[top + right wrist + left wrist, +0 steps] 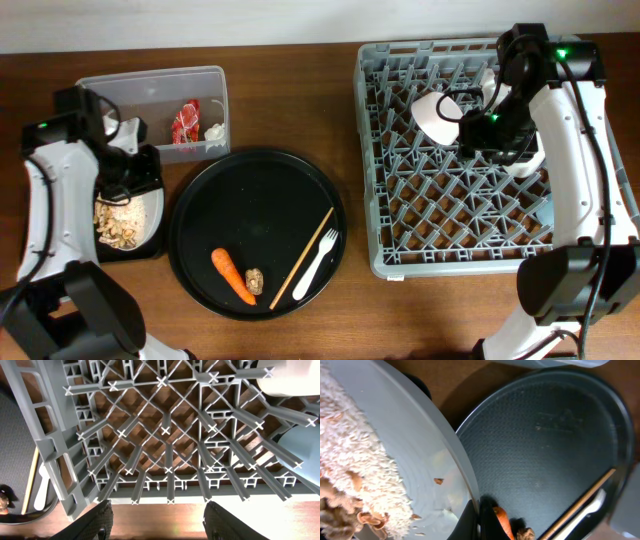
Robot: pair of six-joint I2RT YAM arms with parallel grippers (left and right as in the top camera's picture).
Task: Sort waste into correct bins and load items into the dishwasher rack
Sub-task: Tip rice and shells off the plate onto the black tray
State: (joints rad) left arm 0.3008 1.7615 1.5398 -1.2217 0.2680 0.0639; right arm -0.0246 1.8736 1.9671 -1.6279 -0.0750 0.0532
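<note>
Brown wooden bench (300, 100), seen from above, with my two arms at its left and right ends. My left jaws are closed on the rim of the round white plate (148, 212), and I hold it over the shallow black tray (140, 250) by the bench's left edge. Beige food scraps (112, 228) lie heaped on the plate's outer half. At the far-left corner sits the clear tub (150, 90), and inside it are the crumpled red wrapper (185, 122) and, just beside it, the small white wad (214, 131). A large round black tray (250, 190) fills the middle of the bench toward the near edge. In its near half lie the orange carrot (232, 275) with the small brown lump (254, 281) just beside it, then the wooden chopstick (303, 257) and the white fork (318, 265), side by side on a slant. The grey dishwasher rack (400, 250) covers the right end of the bench. A white bowl (437, 115) leans on its side among the pegs near the rack's far edge. My right jaws stand apart, with nothing between them, above the rack's lattice floor. My right wrist camera shows a pale-blue cup (306, 445) among the pegs at the edge of its view.
</note>
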